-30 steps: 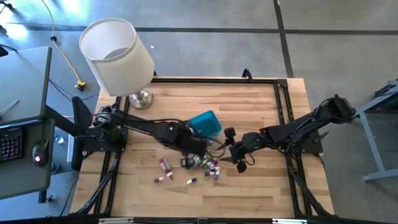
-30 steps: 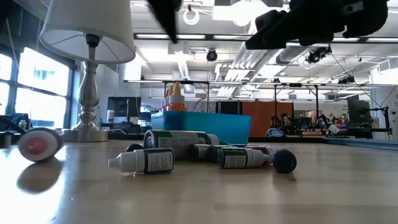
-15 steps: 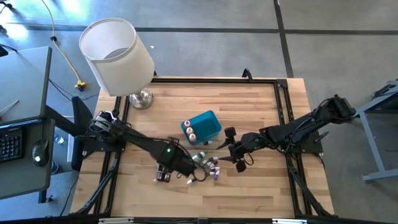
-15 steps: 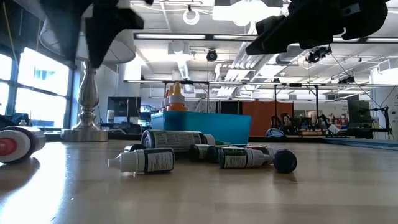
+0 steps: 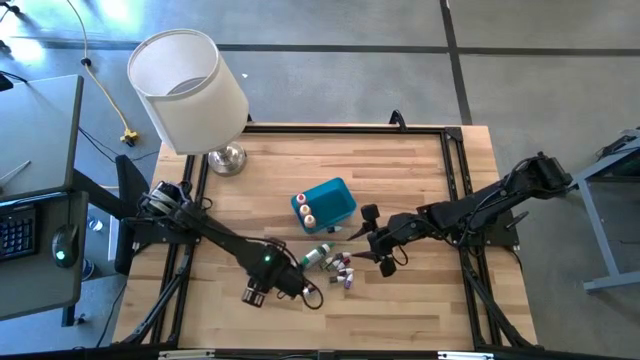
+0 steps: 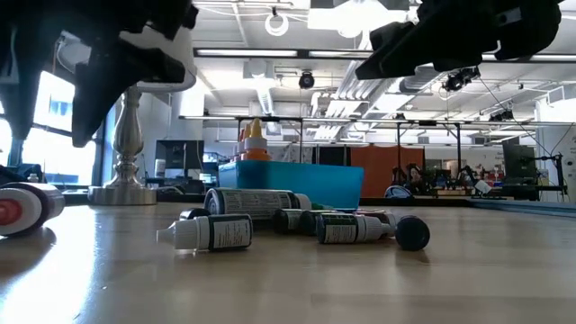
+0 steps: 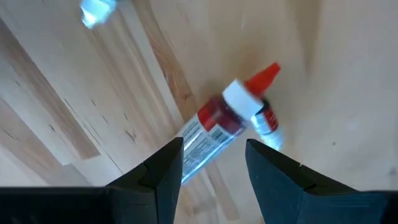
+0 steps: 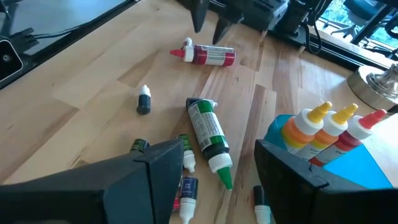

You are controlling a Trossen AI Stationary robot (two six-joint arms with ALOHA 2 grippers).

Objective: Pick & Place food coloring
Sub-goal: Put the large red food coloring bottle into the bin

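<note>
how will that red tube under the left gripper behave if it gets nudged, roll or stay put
The red tube lies on its side on the wood table and looks round, so it would probably roll sideways. It seems small and plastic, likely light. The open left gripper is still above it, so closing now wouldn't steady it.

Colours on the light wooden table (image 5: pixel 420 180)

Teal-blue bin (image 5: pixel 332 198) holds orange, yellow and red-tipped bottles (image 8: pixel 323 127); a red tube (image 7: pixel 214 127) with white collar and red nozzle lies apart; a green tube (image 8: pixel 208 130) with white collar; white lampshade (image 5: pixel 187 88), silver lamp base (image 5: pixel 227 158)
</note>
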